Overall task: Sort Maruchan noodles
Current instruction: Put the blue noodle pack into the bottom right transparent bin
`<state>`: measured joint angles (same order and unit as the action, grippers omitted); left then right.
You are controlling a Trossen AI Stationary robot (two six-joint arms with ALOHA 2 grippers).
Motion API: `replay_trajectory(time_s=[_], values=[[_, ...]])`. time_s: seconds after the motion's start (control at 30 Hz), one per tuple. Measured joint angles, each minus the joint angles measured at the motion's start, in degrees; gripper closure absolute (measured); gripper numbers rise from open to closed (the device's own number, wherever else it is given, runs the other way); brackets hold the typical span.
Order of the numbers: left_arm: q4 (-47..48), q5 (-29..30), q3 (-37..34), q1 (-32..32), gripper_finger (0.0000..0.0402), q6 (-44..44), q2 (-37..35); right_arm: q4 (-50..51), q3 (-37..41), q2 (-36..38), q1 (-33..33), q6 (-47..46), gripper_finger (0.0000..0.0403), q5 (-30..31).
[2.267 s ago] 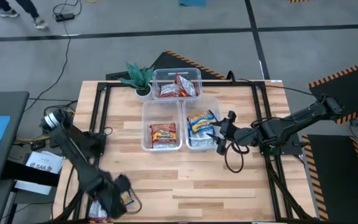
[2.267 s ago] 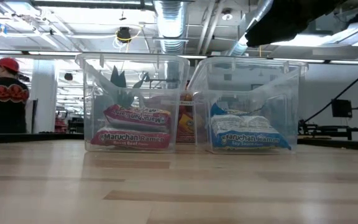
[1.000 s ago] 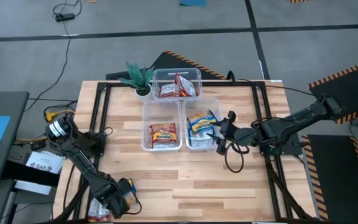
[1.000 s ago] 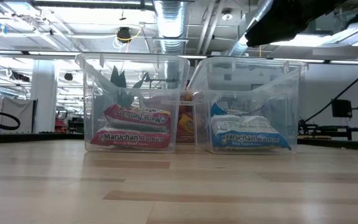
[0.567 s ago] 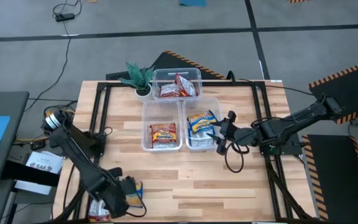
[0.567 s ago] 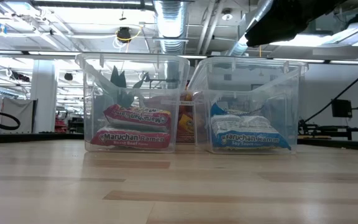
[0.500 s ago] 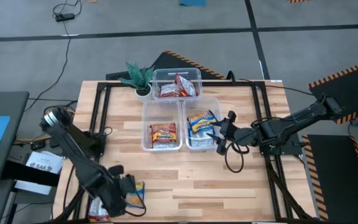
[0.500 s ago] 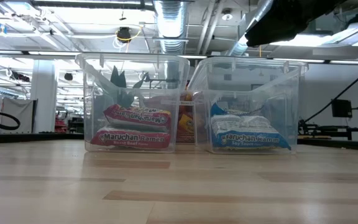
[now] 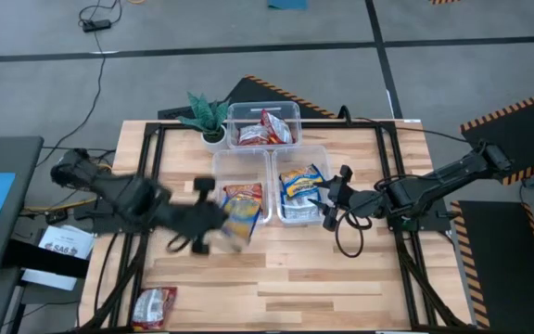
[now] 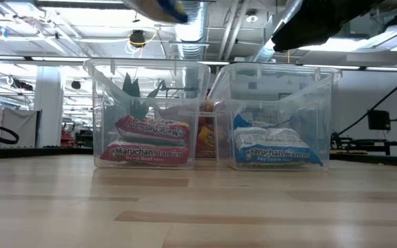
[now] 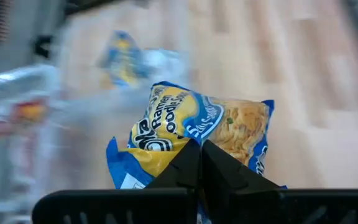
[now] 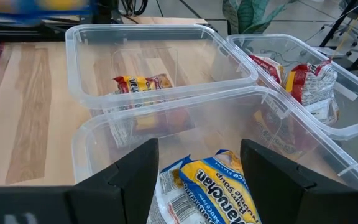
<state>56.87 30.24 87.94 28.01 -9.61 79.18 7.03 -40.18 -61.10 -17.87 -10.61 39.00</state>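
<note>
A blue-and-yellow Maruchan noodles packet (image 11: 216, 121) hangs in the air just in front of the near left bin (image 9: 219, 178), blurred in the high view (image 9: 239, 221). My left gripper (image 9: 217, 215) is shut on it. It shows again at the top of the low view (image 10: 163, 8). My right gripper (image 9: 326, 197) stands open by the right wall of the near right bin (image 9: 321, 158), above the blue-and-yellow packets (image 12: 219, 186) lying in it. A red packet (image 9: 153, 304) lies flat at the table's near left corner. My left gripper pinches the packet's edge (image 11: 180, 142) between its two shut fingertips (image 11: 219, 169). The fingers come from the table's left, slanting down. The packet sticks out beyond the fingertips, lifted clear of the table.
Three clear bins stand mid-table: the far bin (image 9: 290, 109) holds red packets, the near left one an orange-red packet (image 9: 241, 193). A small green plant (image 9: 208, 115) stands left of the far bin. Bare wood lies in front of the bins.
My left gripper has shut on the blue-and-yellow packet at the table's near left corner. It has lifted it clear and swung it up, far and right toward the bins, rolling its wrist. The red packet has stayed at the corner.
</note>
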Motion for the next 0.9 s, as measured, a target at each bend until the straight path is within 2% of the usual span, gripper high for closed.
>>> replay_trajectory(time_s=[0.1, 0.23, 0.43, 0.6, 0.73, 0.9], values=[[-4.9, -0.4, 0.0, -8.0, 0.0401, 8.9, 0.5, 0.0, 0.0, 0.0, 0.0, 0.4, 0.0155, 0.0], [-15.4, -5.1, 0.0, -17.4, 0.0401, 18.9, 3.0, 0.0, 0.0, 0.0, 0.0, 0.5, 0.0155, 0.0], [-29.1, -13.1, 0.0, -27.3, 0.0401, 24.8, 8.6, 0.1, 0.0, 0.0, 0.0, 0.6, 0.0155, 0.0], [-32.2, -14.1, -0.1, -32.0, 0.0401, 24.6, 13.4, 0.2, 0.0, 0.0, 0.0, 0.6, 0.0155, 0.0], [-35.4, -20.0, -0.1, -33.8, 0.0397, 23.3, 16.7, 0.2, 0.0, 0.0, 0.0, 0.6, 0.0155, 0.0], [-38.9, -21.0, -0.1, -34.1, 0.0355, 23.5, 17.6, 0.1, 0.0, 0.0, 0.0, 0.6, 0.0155, 0.0]])
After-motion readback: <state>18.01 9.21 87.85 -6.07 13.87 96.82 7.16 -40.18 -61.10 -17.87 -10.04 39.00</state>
